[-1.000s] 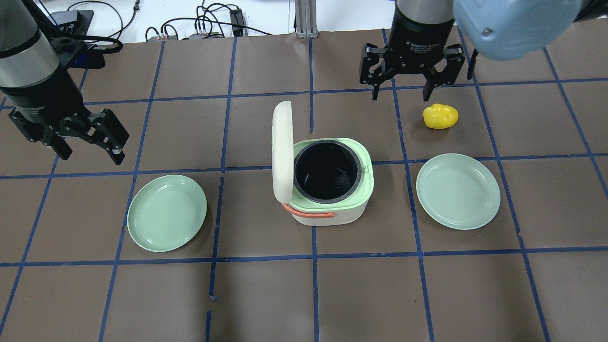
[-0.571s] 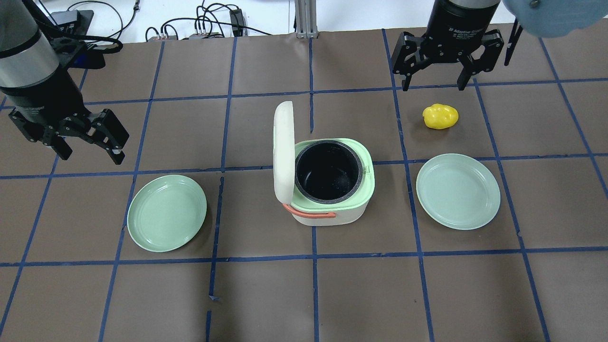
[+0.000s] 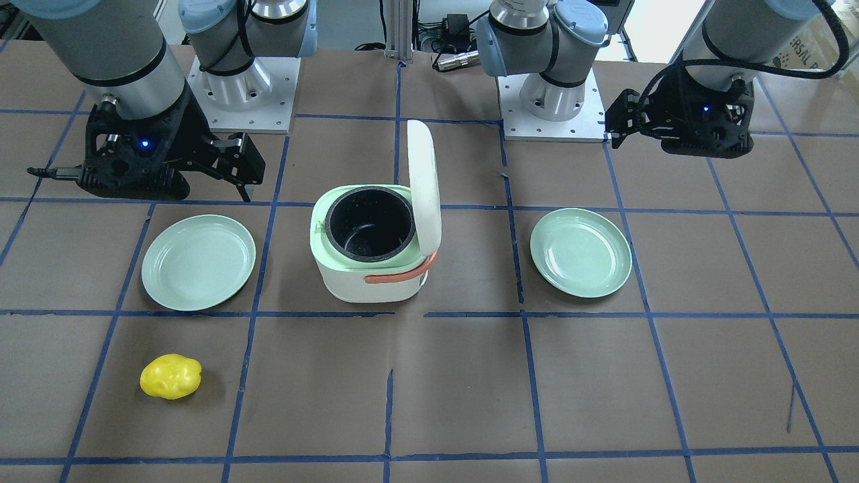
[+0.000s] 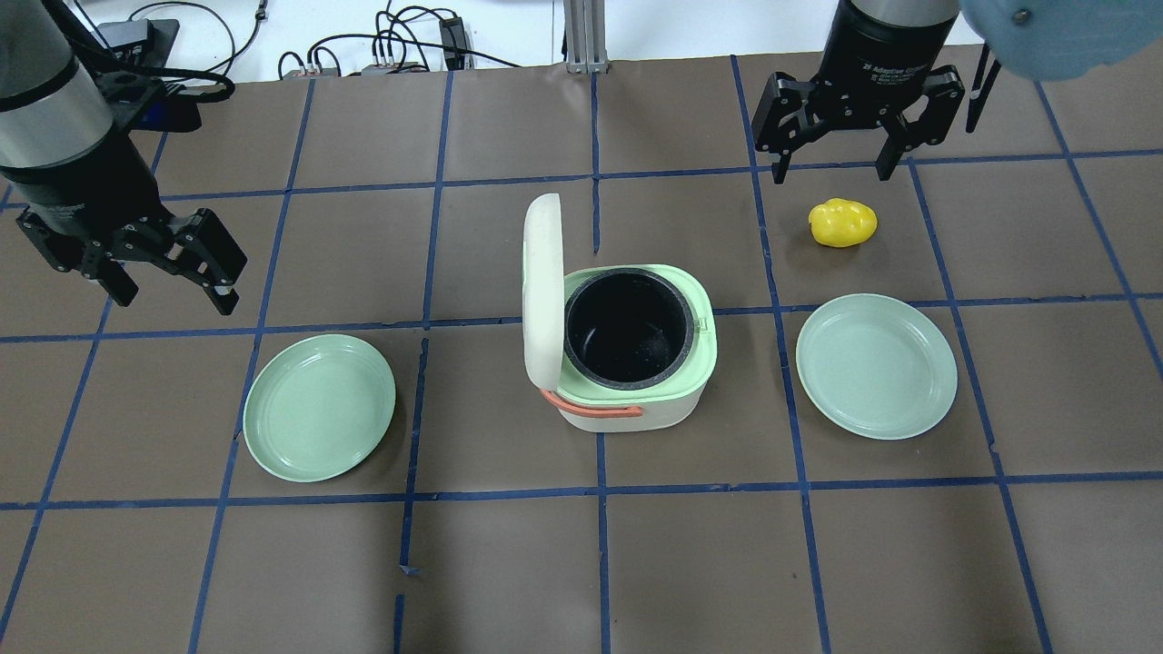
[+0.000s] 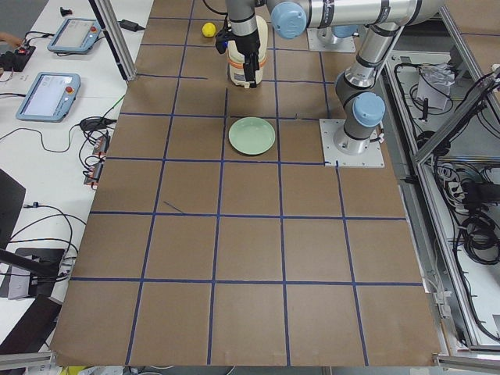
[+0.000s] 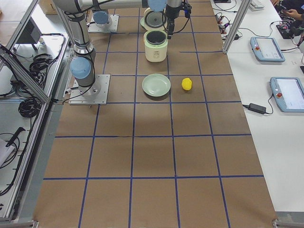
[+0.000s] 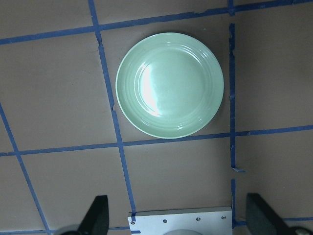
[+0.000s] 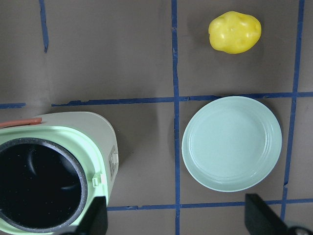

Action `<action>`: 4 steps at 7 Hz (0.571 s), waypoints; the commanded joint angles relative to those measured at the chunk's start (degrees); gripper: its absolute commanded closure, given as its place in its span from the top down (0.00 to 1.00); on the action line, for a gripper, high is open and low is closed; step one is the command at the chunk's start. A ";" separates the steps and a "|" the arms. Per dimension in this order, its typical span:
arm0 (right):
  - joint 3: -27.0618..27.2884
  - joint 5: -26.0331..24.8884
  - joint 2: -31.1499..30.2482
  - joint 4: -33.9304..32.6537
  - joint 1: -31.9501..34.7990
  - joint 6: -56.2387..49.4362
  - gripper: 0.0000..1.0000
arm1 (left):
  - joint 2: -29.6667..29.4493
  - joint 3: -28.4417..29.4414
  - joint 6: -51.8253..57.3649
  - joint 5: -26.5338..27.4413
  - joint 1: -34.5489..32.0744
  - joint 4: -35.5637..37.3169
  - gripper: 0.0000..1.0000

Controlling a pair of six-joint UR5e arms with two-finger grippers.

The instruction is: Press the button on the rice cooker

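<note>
The white rice cooker [image 4: 636, 413] stands mid-table with its lid [image 4: 543, 291] raised upright on its left side. The mint rim, black inner pot [image 4: 627, 331] and coral handle [image 4: 595, 409] show. It also shows in the front view [image 3: 369, 282] and the right wrist view [image 8: 100, 132], where a small white tab [image 8: 113, 157] sits on its side. My right gripper [image 4: 831, 171] is open and empty, far behind and to the right of the cooker. My left gripper [image 4: 173, 291] is open and empty, far to its left.
Two mint-green plates lie flat, one left [image 4: 319, 406] and one right [image 4: 876, 365] of the cooker. A yellow lumpy object [image 4: 843, 222] lies just below the right gripper in the overhead view. Cables run along the table's far edge [image 4: 391, 50].
My right gripper has moved to the right and farther back, away from the cooker, still open. The left arm and the cooker have not moved.
</note>
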 commanded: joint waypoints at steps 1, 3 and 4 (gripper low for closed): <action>0.18 0.12 -0.01 0.00 0.04 -0.12 1.00 | 0.00 0.00 0.00 0.00 0.00 0.00 1.00; 0.53 0.03 -0.01 0.00 0.04 -0.12 1.00 | 0.00 0.00 0.00 0.00 0.00 0.00 1.00; 0.53 0.03 -0.01 0.00 0.04 -0.12 1.00 | 0.00 0.00 0.00 0.00 0.00 0.00 1.00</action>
